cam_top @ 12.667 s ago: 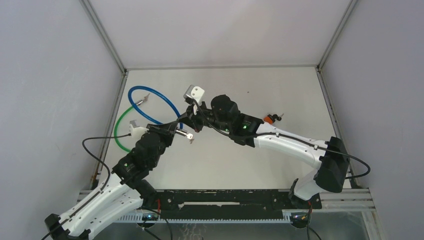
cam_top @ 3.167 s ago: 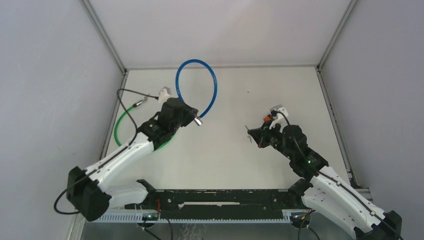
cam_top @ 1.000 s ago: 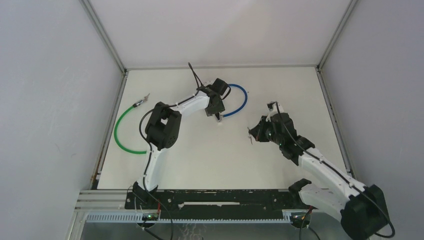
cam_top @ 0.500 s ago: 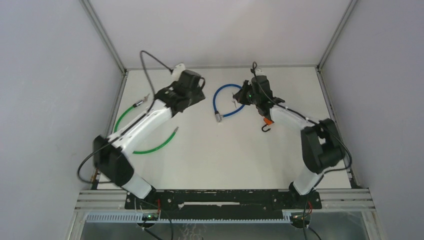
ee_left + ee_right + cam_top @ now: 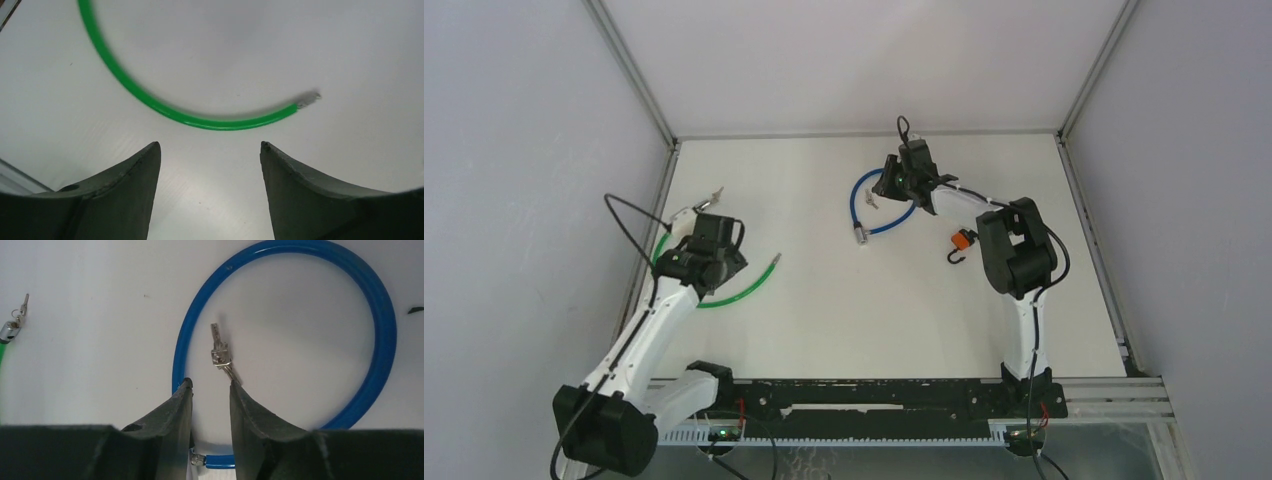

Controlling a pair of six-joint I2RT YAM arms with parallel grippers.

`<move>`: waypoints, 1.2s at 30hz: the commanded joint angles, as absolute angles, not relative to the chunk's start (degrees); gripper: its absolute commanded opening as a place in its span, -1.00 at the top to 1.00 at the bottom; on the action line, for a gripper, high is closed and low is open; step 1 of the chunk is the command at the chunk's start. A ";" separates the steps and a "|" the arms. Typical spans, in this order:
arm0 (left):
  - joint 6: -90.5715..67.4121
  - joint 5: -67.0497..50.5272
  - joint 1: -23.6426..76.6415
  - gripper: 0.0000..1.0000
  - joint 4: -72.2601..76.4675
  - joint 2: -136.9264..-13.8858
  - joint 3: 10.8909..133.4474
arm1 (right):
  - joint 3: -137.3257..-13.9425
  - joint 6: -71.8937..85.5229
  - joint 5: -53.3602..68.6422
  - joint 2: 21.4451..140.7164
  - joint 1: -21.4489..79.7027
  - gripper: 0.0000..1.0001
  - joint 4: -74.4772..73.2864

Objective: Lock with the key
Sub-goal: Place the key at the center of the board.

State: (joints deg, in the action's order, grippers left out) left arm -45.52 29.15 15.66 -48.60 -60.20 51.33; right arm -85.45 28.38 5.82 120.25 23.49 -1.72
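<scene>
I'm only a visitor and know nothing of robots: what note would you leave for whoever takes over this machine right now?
Left gripper: open, empty, by the green coated cable, which lies unclosed, ends apart.
Right gripper: open, empty, tips just short of the small silver key.
The key lies loose on the white table inside the blue coated cable loop.
Done: unclear; the fingers hide the blue loop's joint, so fastened or not I cannot tell.
Left: probably pick up the key and lock a cable; the green one is plainly open.
</scene>
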 commanded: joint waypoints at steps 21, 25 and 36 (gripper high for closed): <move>-61.55 25.10 -12.42 -0.76 -34.88 -62.21 31.36 | -64.41 23.80 6.04 91.37 31.52 -0.11 2.04; -62.08 23.27 -12.45 -0.74 -32.22 -66.00 31.88 | -62.32 24.05 5.46 89.59 32.45 -0.11 1.78; -61.25 25.77 -12.60 -0.72 -30.83 -77.15 37.16 | -59.79 24.76 5.89 88.55 32.87 -0.08 1.73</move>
